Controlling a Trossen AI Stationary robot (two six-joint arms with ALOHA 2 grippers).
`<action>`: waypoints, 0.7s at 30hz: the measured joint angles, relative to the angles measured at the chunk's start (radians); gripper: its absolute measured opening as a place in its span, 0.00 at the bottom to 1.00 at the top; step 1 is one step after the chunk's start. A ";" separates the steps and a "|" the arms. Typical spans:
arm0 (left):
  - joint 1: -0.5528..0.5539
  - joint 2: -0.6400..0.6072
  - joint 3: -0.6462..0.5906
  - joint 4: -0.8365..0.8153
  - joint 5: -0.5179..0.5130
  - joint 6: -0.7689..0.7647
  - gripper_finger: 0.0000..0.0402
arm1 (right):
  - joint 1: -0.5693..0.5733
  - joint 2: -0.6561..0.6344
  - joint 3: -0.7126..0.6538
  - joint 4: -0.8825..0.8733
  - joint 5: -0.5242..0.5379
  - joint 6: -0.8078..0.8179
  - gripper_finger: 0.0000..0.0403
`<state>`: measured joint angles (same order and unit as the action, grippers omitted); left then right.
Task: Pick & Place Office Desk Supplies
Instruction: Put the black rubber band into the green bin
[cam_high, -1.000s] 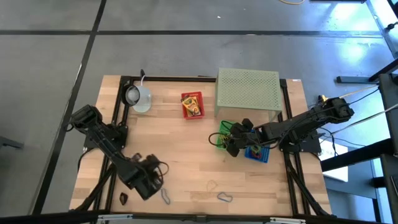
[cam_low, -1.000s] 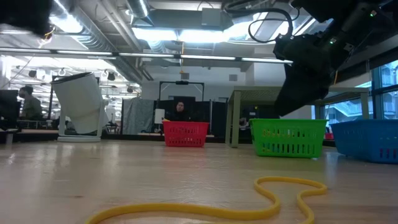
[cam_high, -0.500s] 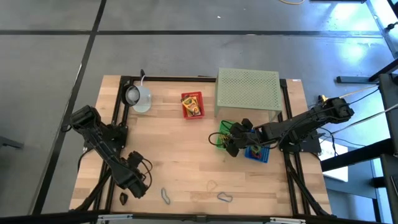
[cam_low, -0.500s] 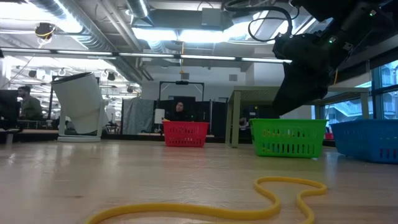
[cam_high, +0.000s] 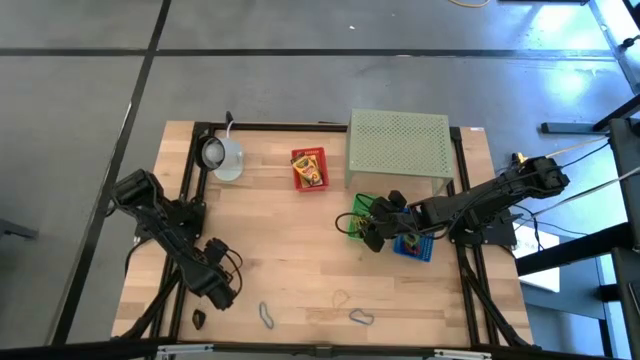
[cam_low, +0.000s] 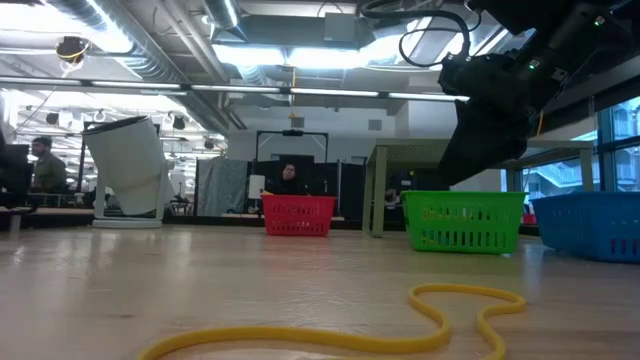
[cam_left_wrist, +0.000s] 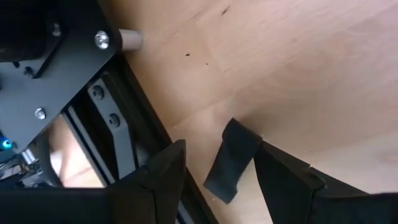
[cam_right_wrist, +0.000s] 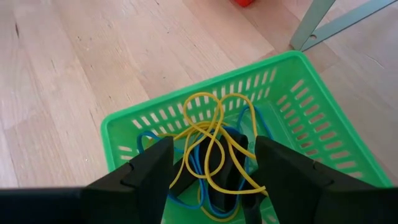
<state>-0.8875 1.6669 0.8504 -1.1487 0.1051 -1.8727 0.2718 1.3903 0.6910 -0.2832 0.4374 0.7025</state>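
A small black clip (cam_left_wrist: 233, 158) lies flat on the wood by the table's left near corner, seen from above as the clip (cam_high: 200, 318). My left gripper (cam_left_wrist: 214, 180) hangs open over it, pointing steeply down, one finger on either side and clear of it; it shows in the high view as my left gripper (cam_high: 220, 295). Loose loops (cam_high: 266, 315) lie near the front edge, and a yellow loop (cam_low: 430, 320) lies close to the low camera. My right gripper (cam_right_wrist: 211, 168) stands open over the green basket (cam_right_wrist: 298, 118), which holds yellow and blue loops and a dark clip. The yellow box (cam_high: 308, 168) sits in a red basket.
The black table frame (cam_left_wrist: 112, 124) runs just beside the clip. A pale mug (cam_high: 222, 155) stands at the far left and the green perforated stand (cam_high: 398, 145) at the far right. A blue basket (cam_high: 412, 245) sits beside the green one. Bare wood fills the middle.
My left gripper has swung toward the table's left edge and tipped to point more steeply down, ending above the black clip. The grey-blue loop it stood beside still shows uncovered.
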 joint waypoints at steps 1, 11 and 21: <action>0.000 0.000 -0.009 0.011 0.000 0.000 0.45 | 0.000 0.000 0.000 0.000 0.000 0.000 0.57; 0.001 -0.002 -0.046 0.124 0.003 0.067 0.21 | 0.000 0.000 0.000 0.000 0.000 0.000 0.57; 0.003 -0.005 -0.039 0.146 -0.022 0.053 0.01 | 0.000 0.000 0.000 0.000 0.000 0.000 0.57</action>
<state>-0.8843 1.6622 0.8116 -1.0026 0.0827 -1.8197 0.2718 1.3903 0.6910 -0.2829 0.4374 0.7021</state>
